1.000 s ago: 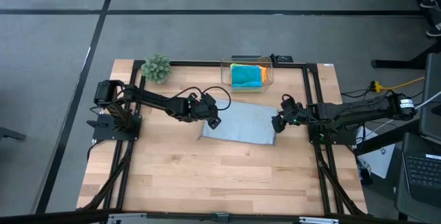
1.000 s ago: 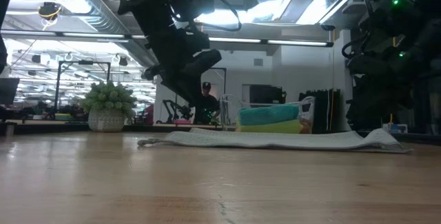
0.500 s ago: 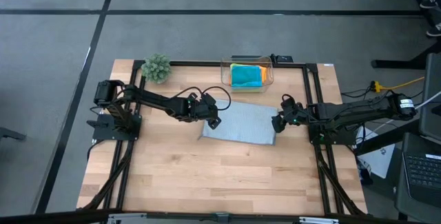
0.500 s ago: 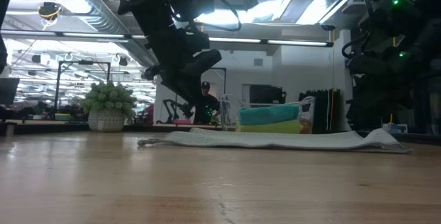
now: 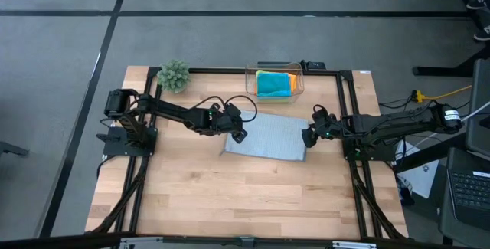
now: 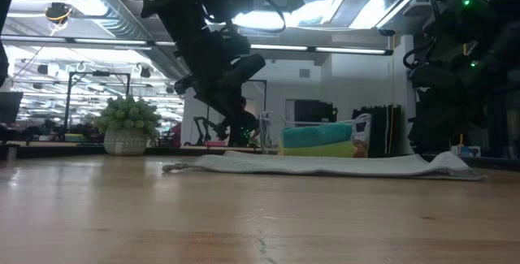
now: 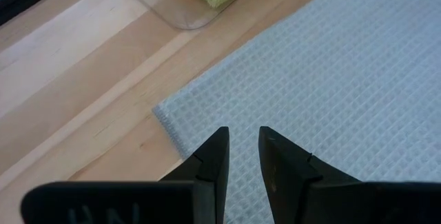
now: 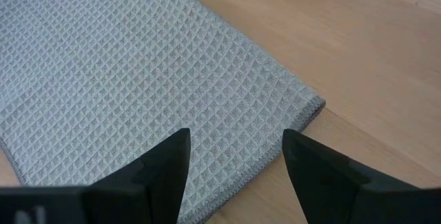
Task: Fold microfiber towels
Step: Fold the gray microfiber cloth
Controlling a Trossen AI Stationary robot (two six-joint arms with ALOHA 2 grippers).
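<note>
A light grey towel (image 5: pixel 266 136) lies spread flat on the worktop (image 5: pixel 230 195), between the two claws. The left claw (image 5: pixel 238 132) hangs just above the towel's corner nearest it, fingers (image 7: pixel 217 156) close together with only a narrow gap and nothing between them. The right claw (image 5: pixel 307 136) hovers over the opposite end, spread wide and empty, with a towel corner just ahead of its tips (image 8: pixel 238 162). Beyond both claws, past the towel's far edge, a clear box (image 5: pixel 274 83) holds the turquoise, orange and green cloths (image 5: pixel 272 85).

The step in hand looks like taking hold of two corners to start the fold. To do it well, the left claw likely needs to spread a little before coming down, so one finger can slip under the hem instead of pressing the cloth flat. Each claw should catch the hemmed edge right at its corner, not the middle weave, and both should rise together so the cloth lifts evenly and its edges meet squarely.
</note>
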